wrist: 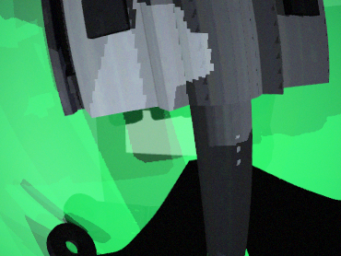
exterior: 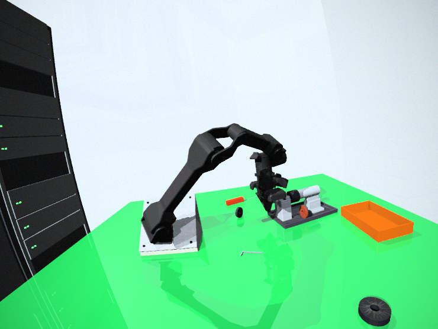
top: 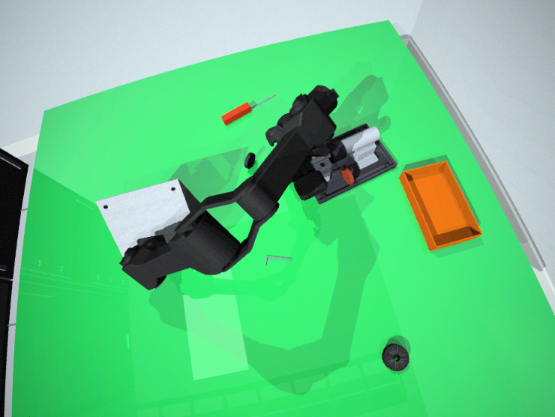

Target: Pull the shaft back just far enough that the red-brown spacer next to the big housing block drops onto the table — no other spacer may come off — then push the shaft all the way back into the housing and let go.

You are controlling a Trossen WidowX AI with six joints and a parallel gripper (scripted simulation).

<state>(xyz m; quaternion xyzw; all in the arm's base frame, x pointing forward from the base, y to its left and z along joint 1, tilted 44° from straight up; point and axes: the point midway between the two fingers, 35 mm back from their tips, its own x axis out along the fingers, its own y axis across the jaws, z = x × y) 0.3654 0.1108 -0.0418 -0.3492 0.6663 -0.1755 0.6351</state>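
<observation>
The fixture has a dark base plate, a light front support block and a big white housing at its far end. The red-brown spacer is off the shaft and stands on edge low between the blocks. A black spacer part sits on the shaft line, close against the housing mouth. My gripper points down on the near side of the front block and is shut on the grey shaft. The arm hides the grip in the top view. How deep the shaft sits is hidden.
An orange tray lies beyond the fixture. A red-handled screwdriver, a small black ring, a hex key and a black disc are on the table.
</observation>
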